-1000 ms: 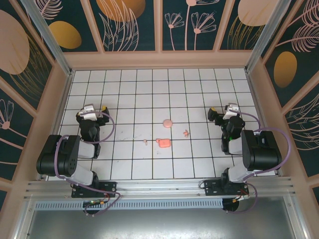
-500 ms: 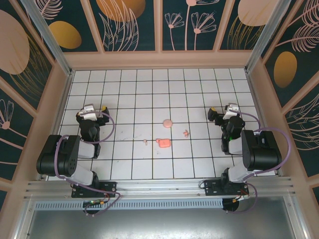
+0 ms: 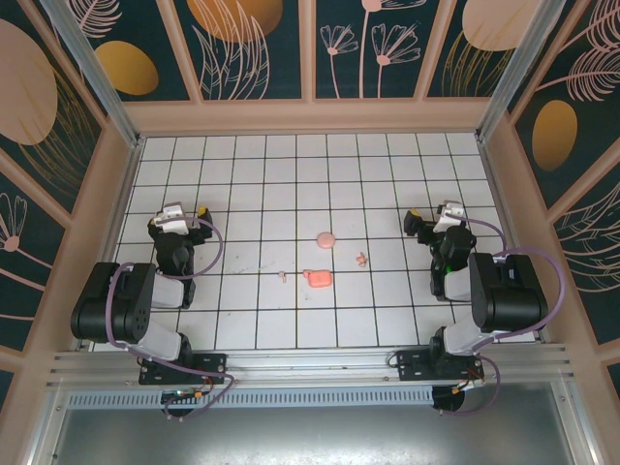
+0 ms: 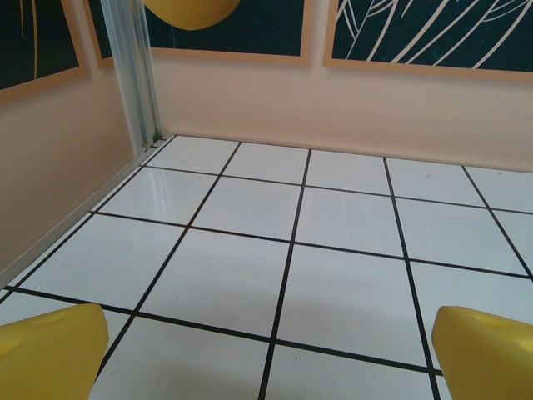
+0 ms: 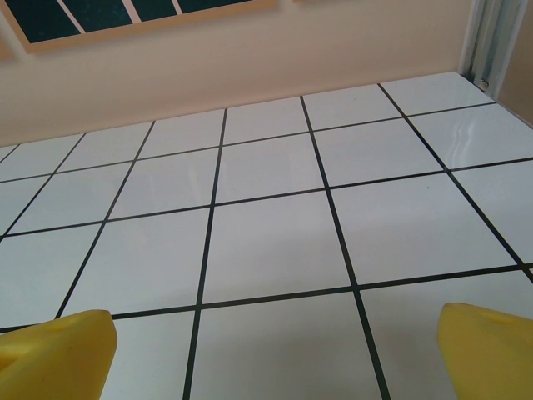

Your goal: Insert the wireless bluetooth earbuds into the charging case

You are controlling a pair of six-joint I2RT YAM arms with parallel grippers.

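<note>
Salmon-pink rounded plastic charging case lies mid-frame from above, one tiny pale pink earbud just left of it, second earbud to its upper right. Left gripper and right gripper both gape wide, empty.

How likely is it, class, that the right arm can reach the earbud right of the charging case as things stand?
Probably yes: the right gripper is open and empty, only bare tiles lie between it and that earbud, and the charging case sits apart on the earbud's left.
</note>
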